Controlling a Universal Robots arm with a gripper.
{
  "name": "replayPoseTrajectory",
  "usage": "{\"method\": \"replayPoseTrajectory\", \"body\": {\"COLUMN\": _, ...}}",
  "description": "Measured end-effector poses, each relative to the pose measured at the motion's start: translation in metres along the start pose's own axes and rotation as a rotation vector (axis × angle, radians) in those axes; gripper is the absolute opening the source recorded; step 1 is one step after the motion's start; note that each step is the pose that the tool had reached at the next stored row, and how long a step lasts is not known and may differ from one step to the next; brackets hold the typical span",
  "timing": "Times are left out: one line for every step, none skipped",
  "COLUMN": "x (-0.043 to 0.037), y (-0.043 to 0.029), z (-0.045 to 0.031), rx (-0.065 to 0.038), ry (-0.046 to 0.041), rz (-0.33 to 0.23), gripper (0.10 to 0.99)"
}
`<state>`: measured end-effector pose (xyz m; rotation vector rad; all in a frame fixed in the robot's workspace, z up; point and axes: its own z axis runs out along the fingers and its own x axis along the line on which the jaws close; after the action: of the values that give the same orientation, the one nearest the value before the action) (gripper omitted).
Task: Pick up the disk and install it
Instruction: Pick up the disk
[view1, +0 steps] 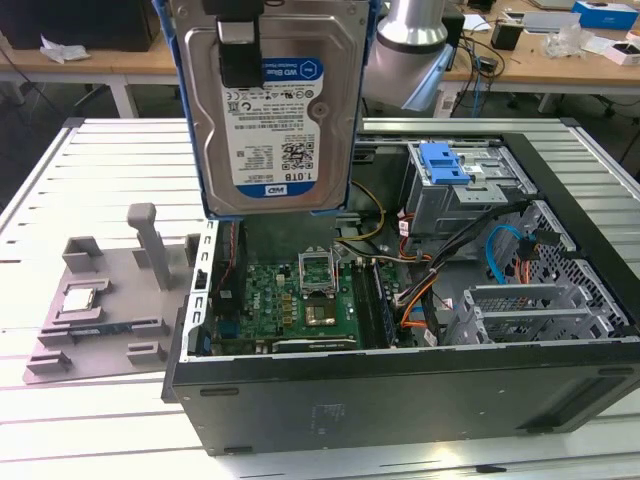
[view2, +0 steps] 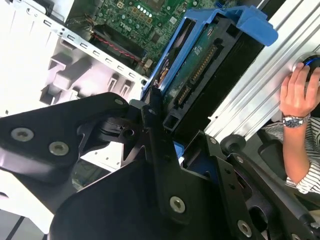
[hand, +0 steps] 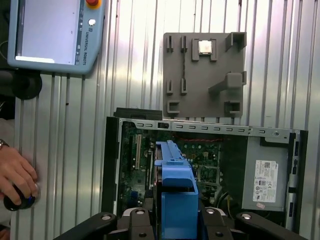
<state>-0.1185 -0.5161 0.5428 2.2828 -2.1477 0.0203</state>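
Observation:
The disk (view1: 270, 110), a silver hard drive with a white-and-blue label in a blue carrier, hangs upright in the air above the open computer case (view1: 400, 390). My gripper (view1: 240, 45) is shut on it from above, one black finger lying over the label's top. In the first wrist view the disk (hand: 175, 195) shows edge-on as a blue strip between the black fingers (hand: 207, 217), over the motherboard. In the second wrist view the disk (view2: 200, 65) shows its connector side, and the gripper (view2: 165, 125) clamps the carrier's edge.
A drive cage with a blue bracket (view1: 445, 162) sits at the case's far right. The green motherboard (view1: 300, 295) lies below the disk. A grey fixture (view1: 110, 300) holding a small silver chip (hand: 205, 47) rests beside the case. A person's hand (hand: 17, 177) and a teach pendant (hand: 55, 32) are on the table.

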Motion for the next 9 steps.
{"method": "replayPoseTrajectory", "body": {"x": 0.0002, "y": -0.0033, "z": 0.0000, "rx": 0.000, "ry": 0.0001, "rz": 0.000, "gripper": 0.369}}
{"method": "replayPoseTrajectory", "body": {"x": 0.0003, "y": -0.0056, "z": -0.0001, "rx": 0.000, "ry": 0.0001, "rz": 0.000, "gripper": 0.369}}
{"method": "replayPoseTrajectory", "body": {"x": 0.0004, "y": -0.0079, "z": 0.0000, "rx": 0.000, "ry": 0.0001, "rz": 0.000, "gripper": 0.369}}
{"method": "replayPoseTrajectory", "body": {"x": 0.0006, "y": -0.0102, "z": 0.0000, "rx": 0.000, "ry": 0.0000, "rz": 0.000, "gripper": 0.369}}
{"method": "replayPoseTrajectory", "body": {"x": 0.0008, "y": -0.0129, "z": 0.0000, "rx": 0.000, "ry": 0.0001, "rz": 0.000, "gripper": 0.369}}
{"method": "replayPoseTrajectory", "body": {"x": 0.0009, "y": -0.0155, "z": 0.0000, "rx": 0.000, "ry": 0.0001, "rz": 0.000, "gripper": 0.369}}
{"method": "replayPoseTrajectory", "body": {"x": 0.0011, "y": -0.0180, "z": 0.0000, "rx": 0.000, "ry": 0.0001, "rz": 0.000, "gripper": 0.369}}
{"method": "replayPoseTrajectory", "body": {"x": 0.0013, "y": -0.0218, "z": 0.0001, "rx": 0.000, "ry": 0.0000, "rz": 0.000, "gripper": 0.369}}
{"method": "replayPoseTrajectory", "body": {"x": 0.0015, "y": -0.0241, "z": 0.0001, "rx": 0.000, "ry": 0.0000, "rz": 0.000, "gripper": 0.369}}
